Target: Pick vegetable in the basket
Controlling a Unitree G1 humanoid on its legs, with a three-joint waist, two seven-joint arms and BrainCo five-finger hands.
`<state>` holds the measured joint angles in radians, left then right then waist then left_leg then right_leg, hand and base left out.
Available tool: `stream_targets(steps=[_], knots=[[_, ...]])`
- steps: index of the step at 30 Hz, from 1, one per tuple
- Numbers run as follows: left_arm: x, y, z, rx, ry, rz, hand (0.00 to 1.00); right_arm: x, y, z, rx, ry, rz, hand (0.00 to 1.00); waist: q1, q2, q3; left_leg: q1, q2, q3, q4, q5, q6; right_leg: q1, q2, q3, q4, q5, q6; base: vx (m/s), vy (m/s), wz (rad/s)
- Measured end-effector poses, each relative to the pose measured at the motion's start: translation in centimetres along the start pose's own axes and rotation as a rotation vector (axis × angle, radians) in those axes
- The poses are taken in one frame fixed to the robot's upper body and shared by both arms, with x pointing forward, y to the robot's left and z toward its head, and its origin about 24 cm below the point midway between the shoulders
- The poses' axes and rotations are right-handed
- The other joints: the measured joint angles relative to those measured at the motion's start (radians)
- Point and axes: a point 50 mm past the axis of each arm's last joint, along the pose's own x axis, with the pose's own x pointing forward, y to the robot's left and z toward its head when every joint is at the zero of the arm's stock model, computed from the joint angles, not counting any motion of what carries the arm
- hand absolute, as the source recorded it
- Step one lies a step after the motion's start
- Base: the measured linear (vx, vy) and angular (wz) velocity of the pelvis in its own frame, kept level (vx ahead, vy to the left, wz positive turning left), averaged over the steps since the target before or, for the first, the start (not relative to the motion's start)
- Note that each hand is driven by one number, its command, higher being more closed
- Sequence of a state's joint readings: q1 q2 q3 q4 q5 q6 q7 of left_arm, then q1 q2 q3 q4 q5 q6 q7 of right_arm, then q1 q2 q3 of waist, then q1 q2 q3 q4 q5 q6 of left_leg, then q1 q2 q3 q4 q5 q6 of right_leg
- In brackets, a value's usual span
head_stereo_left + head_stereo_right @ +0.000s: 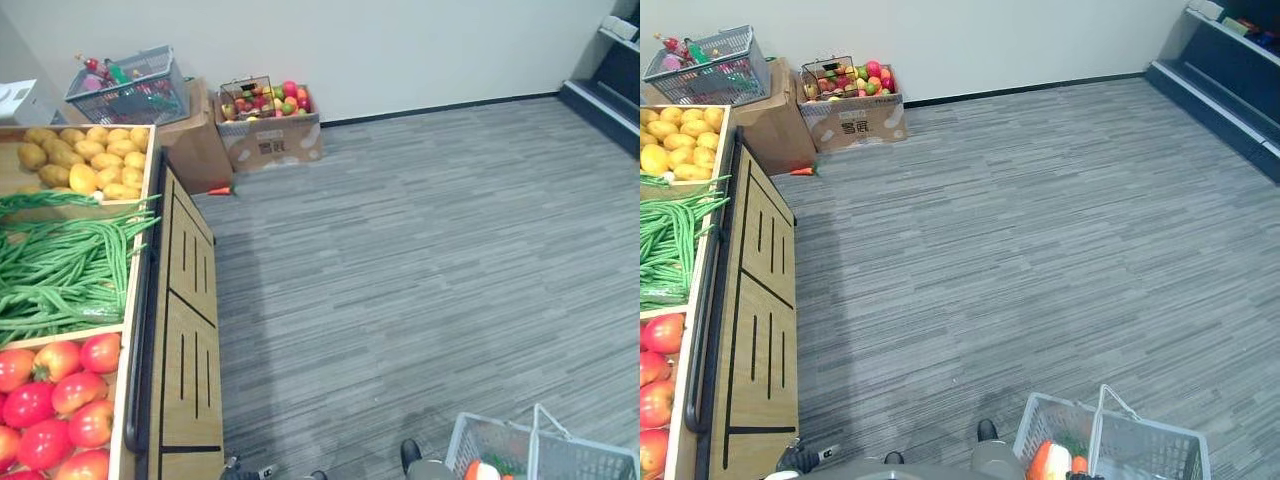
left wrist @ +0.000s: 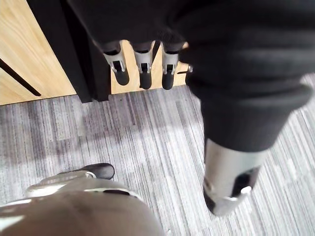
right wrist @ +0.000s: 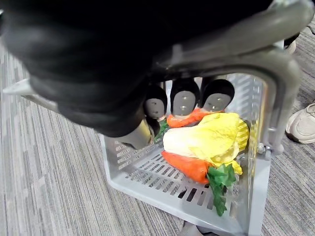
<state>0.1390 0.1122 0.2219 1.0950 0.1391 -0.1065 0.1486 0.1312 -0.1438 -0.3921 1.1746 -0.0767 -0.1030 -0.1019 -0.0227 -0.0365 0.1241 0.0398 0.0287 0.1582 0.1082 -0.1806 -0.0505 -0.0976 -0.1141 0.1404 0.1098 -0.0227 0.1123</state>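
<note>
Inside the grey basket [image 3: 142,182] lie the vegetables: a pale yellow leafy cabbage [image 3: 209,140] on top, an orange carrot [image 3: 187,167] under it with its green top [image 3: 220,182] against the basket's wall, and a second carrot [image 3: 184,119] behind the cabbage. The right hand [image 3: 183,101] has its fingers curled round the basket's handle [image 3: 275,81], which arches over the load. A person's pale shoe [image 3: 301,125] rests on the grey carpet [image 1: 420,260] near the basket. Well apart from the basket, on the robot's left, stands a wooden display stand [image 1: 190,340]; the left hand [image 2: 142,69] hangs beside its panelled front, fingers straight and relaxed, thumb apart, holding nothing. On the stand, tomatoes [image 1: 60,400] lie in the compartment nearest the basket, then green beans [image 1: 60,265], then potatoes [image 1: 85,155]. Farthest from the basket, by the wall, sit a cardboard box of mixed fruit [image 1: 268,125] and a second grey basket with bottles [image 1: 130,88].
</note>
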Motion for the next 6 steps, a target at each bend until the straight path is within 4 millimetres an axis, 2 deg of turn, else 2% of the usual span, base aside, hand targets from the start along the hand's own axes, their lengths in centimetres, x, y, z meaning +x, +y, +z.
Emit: stream_targets(steps=[6], knots=[[-0.14,0.16,-0.83,-0.016,0.032,0.005,0.00,-0.11,-0.06,-0.49,-0.034,0.010,0.009,1.00,0.001,-0.002,-0.022,-0.013,0.012,-0.009,-0.009,0.016,0.012,0.018,-0.013,-0.070,-0.066,0.009,0.014,-0.08,-0.048,0.05]])
